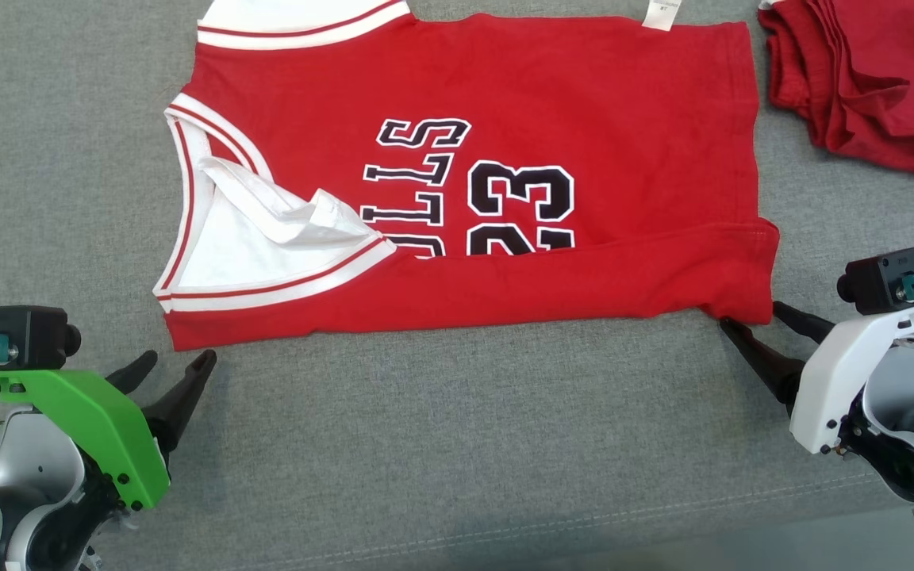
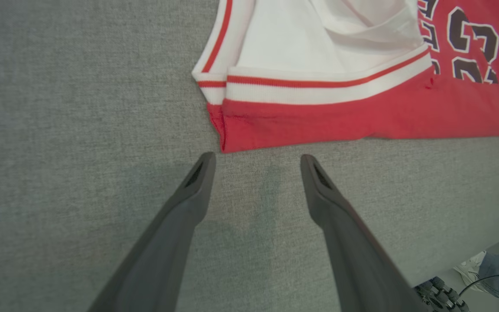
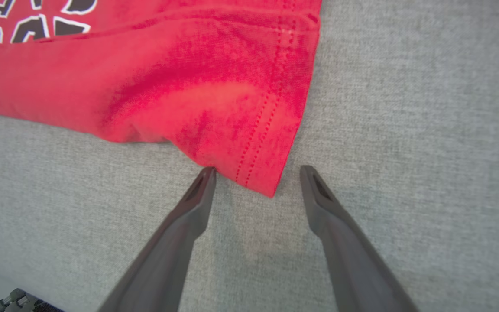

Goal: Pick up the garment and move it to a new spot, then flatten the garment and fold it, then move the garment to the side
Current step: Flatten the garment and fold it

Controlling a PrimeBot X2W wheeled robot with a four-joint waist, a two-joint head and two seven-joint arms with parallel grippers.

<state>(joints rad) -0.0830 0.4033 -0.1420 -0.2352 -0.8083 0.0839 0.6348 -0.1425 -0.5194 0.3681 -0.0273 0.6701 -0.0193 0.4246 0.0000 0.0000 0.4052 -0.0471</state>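
While all jaws stand wide, the red jersey (image 1: pixel 505 95) (white-banded trim) lies on grey weave (image 1: pixel 457 444)

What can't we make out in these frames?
1. Head view: jersey far edge and its label cut off by the top edge.
2. Head view: lower part of the chest print hidden under the folded-up near flap.
3. Head view: red clothes pile cut by top and right edges; type unclear.
4. Right wrist view: whether the right gripper touches the hem corner; unclear.
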